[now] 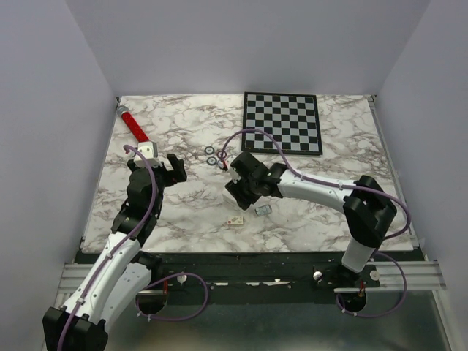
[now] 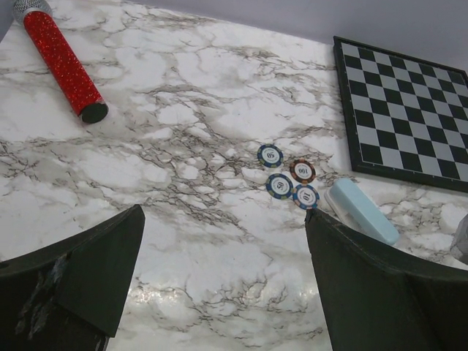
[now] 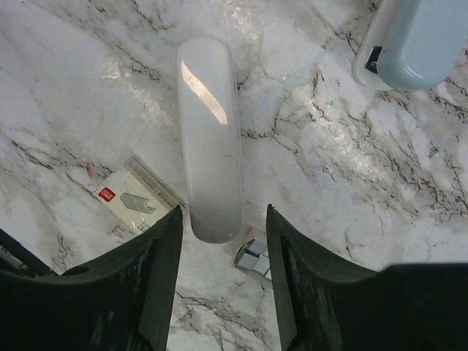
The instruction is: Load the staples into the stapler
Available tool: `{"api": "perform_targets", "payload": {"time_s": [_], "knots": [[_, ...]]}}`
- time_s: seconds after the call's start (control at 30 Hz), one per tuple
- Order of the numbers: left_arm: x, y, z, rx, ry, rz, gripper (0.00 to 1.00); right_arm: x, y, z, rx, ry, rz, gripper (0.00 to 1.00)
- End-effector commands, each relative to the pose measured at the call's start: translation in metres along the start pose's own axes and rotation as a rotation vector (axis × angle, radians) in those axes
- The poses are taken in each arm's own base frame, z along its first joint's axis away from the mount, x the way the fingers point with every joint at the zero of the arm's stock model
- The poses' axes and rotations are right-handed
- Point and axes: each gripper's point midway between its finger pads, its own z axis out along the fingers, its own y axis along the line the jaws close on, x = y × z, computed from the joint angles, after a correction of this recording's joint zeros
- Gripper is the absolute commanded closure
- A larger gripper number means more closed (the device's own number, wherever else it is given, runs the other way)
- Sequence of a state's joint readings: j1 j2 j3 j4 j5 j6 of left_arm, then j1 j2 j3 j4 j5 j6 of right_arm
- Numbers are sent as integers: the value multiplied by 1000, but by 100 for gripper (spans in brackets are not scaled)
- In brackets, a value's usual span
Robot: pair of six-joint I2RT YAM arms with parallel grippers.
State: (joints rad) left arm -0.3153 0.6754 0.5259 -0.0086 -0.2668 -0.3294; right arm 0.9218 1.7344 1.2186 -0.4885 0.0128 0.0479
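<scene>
The stapler (image 3: pixel 413 36), light blue on top with a white underside, lies on the marble table at the upper right of the right wrist view. It also shows in the left wrist view (image 2: pixel 362 210), next to the poker chips. The staples (image 3: pixel 254 257), a small silvery-teal strip, lie low between my right fingers and also show in the top view (image 1: pixel 262 210). My right gripper (image 3: pixel 223 219) is open. The near end of an all-white oblong bar (image 3: pixel 210 131) sits between its fingertips with gaps on both sides. My left gripper (image 2: pixel 224 219) is open and empty over bare marble, left of the stapler.
A small cream staple box (image 3: pixel 131 197) lies left of the right fingers and also shows in the top view (image 1: pixel 235 221). Several poker chips (image 2: pixel 292 183) lie mid-table. A red glittery tube (image 2: pixel 62 62) lies at the far left. A chessboard (image 1: pixel 283 122) lies at the back, just right of the middle.
</scene>
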Motion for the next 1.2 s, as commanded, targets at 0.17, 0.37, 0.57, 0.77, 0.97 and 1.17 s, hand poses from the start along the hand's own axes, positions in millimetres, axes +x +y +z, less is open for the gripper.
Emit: {"api": "perform_targets", "payload": {"time_s": [0.17,0.37,0.57,0.77,0.97,1.17], "knots": [[1,7,3,-37,2,6,1,21,6,20,-33,121,-32,64],[0,8,2,-42,-3,3,1,36,2,32,-17,138,-42,82],[1,10,2,-51,-4,-2,1,41,-5,40,22,132,-46,88],[0,11,3,-57,-6,3,1,39,-5,45,26,130,-41,88],[-5,17,2,-93,-24,-1,1,-2,-14,28,92,58,16,88],[-7,19,0,-105,-31,-1,1,-43,-43,24,179,35,105,87]]}}
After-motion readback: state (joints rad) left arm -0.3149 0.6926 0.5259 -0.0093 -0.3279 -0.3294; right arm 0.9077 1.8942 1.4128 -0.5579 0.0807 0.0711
